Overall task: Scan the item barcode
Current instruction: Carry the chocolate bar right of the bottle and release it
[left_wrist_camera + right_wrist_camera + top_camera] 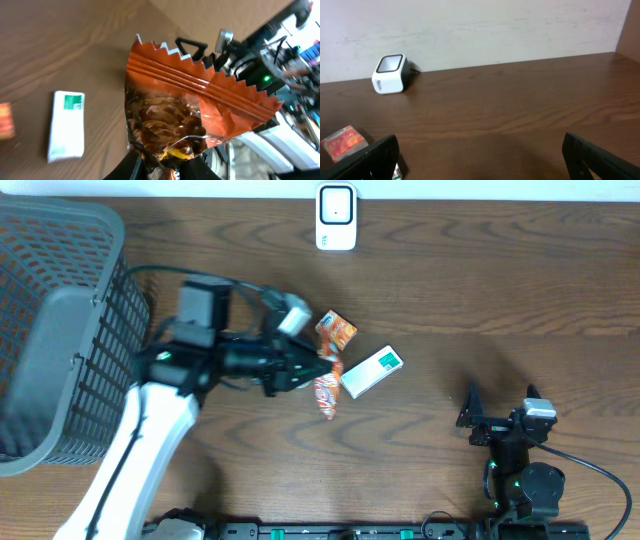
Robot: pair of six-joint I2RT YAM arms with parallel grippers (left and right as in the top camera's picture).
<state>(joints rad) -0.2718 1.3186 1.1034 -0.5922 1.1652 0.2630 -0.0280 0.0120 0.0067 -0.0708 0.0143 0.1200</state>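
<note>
My left gripper [303, 372] is shut on the lower end of an orange snack packet [327, 386] with a zigzag edge, and lifts it off the table. The packet [186, 102] fills the left wrist view, pinched between the black fingers [129, 169] at the bottom edge. The white barcode scanner [336, 217] stands at the table's far edge, well away from the packet. It also shows far left in the right wrist view, scanner [390, 74]. My right gripper [497, 417] rests open and empty near the front right, its gripper [480, 162] wide apart over bare wood.
A white and green box [371, 372] lies just right of the held packet. A second orange packet [336, 330] lies behind it. A large grey mesh basket [60, 330] fills the left side.
</note>
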